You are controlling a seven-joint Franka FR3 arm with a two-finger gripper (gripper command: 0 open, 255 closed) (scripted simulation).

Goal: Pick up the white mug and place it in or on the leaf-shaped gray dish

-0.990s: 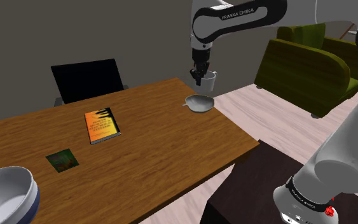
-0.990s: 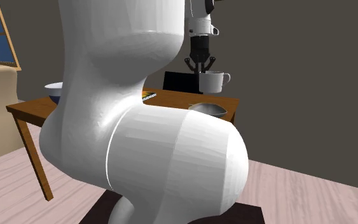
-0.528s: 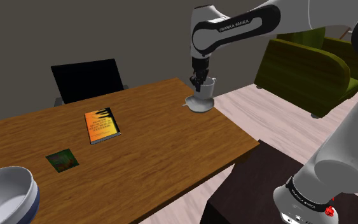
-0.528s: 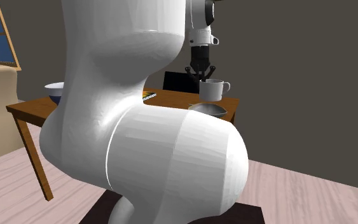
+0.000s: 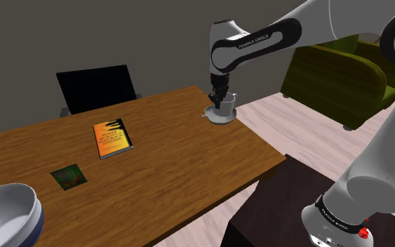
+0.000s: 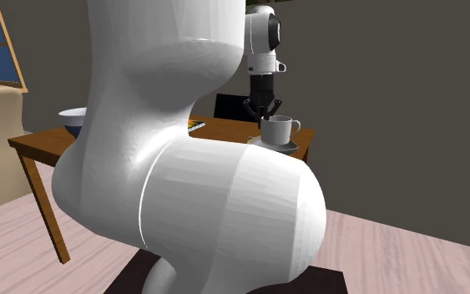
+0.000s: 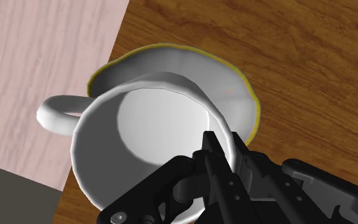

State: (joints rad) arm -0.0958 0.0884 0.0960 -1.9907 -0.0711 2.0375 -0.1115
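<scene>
The white mug [image 5: 224, 106] sits upright inside the leaf-shaped gray dish [image 5: 217, 117] at the far corner of the wooden table [image 5: 175, 175]. My gripper [image 5: 221, 97] comes straight down on it, shut on the mug's rim. In the wrist view the gripper [image 7: 227, 145] clasps the rim wall, one finger inside the mug [image 7: 139, 127] and one outside. The yellow-edged dish [image 7: 238, 86] lies under the mug, and the handle points over the table's edge. In the second exterior view the mug [image 6: 278, 130] rests in the dish [image 6: 283, 146] below the gripper [image 6: 265, 116].
An orange book [image 5: 112, 137], a small green card [image 5: 69, 177] and a large white bowl [image 5: 6, 214] lie on the table. A black chair [image 5: 96, 88] stands behind it and a green armchair [image 5: 343, 70] to the right. The table edge runs just beside the dish.
The gripper has come down with the mug, from hanging above the dish to the mug resting in the dish.
</scene>
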